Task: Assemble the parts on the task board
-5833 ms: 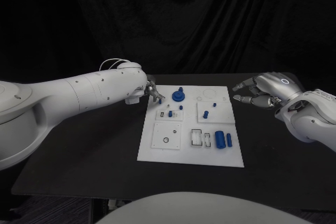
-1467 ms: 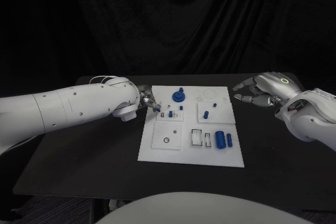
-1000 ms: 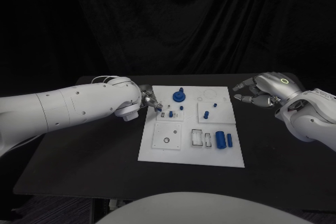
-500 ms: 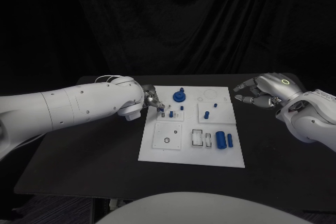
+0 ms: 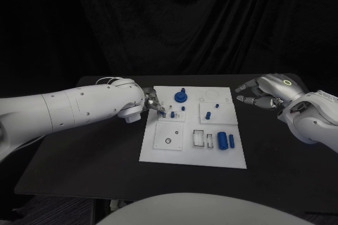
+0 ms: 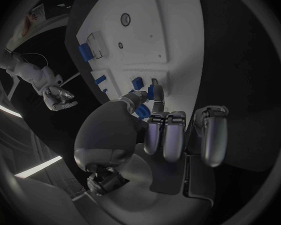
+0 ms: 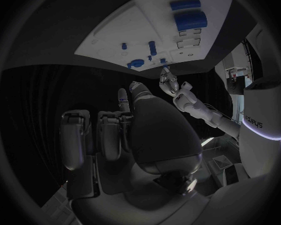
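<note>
My left hand (image 5: 152, 104) pinches a small blue part (image 6: 150, 92) over the board (image 5: 169, 149) left edge, right hand (image 5: 262, 92) curled on nothing w/o touching tabletop; if tilted, I think part jams beside its slot.

No text, label, brand, number or sign can be read in any of these views, except the brand lettering on the white robot body in the right wrist view.

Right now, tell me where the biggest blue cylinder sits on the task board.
In the head view, the biggest blue cylinder lies in the task board's near-right part, between an empty rectangular slot and a thinner blue pin.
</note>
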### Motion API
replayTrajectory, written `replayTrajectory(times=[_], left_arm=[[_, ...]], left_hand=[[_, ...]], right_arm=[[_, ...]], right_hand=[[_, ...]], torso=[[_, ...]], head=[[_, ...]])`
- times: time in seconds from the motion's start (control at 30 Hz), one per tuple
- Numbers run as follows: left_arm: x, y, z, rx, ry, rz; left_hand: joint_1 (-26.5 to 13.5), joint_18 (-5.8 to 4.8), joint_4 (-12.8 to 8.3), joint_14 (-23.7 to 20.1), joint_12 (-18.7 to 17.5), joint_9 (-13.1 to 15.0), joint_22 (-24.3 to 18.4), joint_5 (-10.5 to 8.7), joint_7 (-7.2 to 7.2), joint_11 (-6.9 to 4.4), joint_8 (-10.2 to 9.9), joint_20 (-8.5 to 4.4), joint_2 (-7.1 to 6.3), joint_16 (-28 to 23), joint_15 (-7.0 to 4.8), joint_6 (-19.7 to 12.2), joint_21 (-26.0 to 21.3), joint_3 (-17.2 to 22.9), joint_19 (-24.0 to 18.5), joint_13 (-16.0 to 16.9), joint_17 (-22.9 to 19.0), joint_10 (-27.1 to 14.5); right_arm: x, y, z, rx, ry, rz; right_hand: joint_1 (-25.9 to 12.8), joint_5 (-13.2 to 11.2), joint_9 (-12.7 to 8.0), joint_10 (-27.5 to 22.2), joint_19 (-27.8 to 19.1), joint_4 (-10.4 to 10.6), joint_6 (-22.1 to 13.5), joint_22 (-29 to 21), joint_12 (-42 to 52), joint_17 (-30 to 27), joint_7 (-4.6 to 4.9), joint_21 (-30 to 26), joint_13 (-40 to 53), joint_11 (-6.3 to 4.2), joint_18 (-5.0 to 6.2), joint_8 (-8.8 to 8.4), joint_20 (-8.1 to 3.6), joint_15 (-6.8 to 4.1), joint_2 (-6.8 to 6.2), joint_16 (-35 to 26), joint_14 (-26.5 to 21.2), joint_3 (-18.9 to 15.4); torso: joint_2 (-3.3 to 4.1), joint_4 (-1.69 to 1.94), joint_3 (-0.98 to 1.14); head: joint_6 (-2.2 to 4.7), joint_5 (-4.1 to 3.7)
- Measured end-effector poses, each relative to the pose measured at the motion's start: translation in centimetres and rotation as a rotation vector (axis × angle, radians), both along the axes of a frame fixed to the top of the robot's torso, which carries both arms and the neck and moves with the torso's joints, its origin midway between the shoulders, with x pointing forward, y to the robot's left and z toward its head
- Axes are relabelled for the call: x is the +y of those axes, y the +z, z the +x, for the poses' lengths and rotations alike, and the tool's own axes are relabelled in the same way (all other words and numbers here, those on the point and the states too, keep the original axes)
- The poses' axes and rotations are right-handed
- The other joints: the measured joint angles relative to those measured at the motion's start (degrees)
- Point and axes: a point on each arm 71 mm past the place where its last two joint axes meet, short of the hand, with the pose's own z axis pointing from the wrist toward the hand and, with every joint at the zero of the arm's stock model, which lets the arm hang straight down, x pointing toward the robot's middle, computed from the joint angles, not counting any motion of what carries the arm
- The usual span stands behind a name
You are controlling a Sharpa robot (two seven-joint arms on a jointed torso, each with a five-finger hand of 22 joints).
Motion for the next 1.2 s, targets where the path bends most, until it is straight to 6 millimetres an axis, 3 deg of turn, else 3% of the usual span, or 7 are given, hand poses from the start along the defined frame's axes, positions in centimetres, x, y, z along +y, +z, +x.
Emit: replayTrajectory(times=[1.2], left_arm=[[-0.1, -1.4, 0.3, 0.006, 0.007, -0.005]], left_hand=[[0.0, 0.0, -0.2, 0.0, 0.0, -0.1, 0.0, -0.07, -0.1, 0.0, -0.3, 0.0, 0.0, 0.0, 0.0, 0.1, -0.4, 0.5, 0.0, 0.0, 0.0, 0.0]], right_arm=[[0.0, -0.1, 0.0, 0.002, 0.0, 0.0]], right_hand=[[0.2, 0.0, 0.0, -0.1, 0.0, 0.0, 0.0, 0.0, 0.2, 0.0, 0.0, 0.0, 0.0, 0.1, 0.0, 0.0, 0.0, 0.0, -0.27, 0.0, 0.0, 0.0]], torso=[[0.0, 0.01, 0.01]], head=[[0.0, -0.29]])
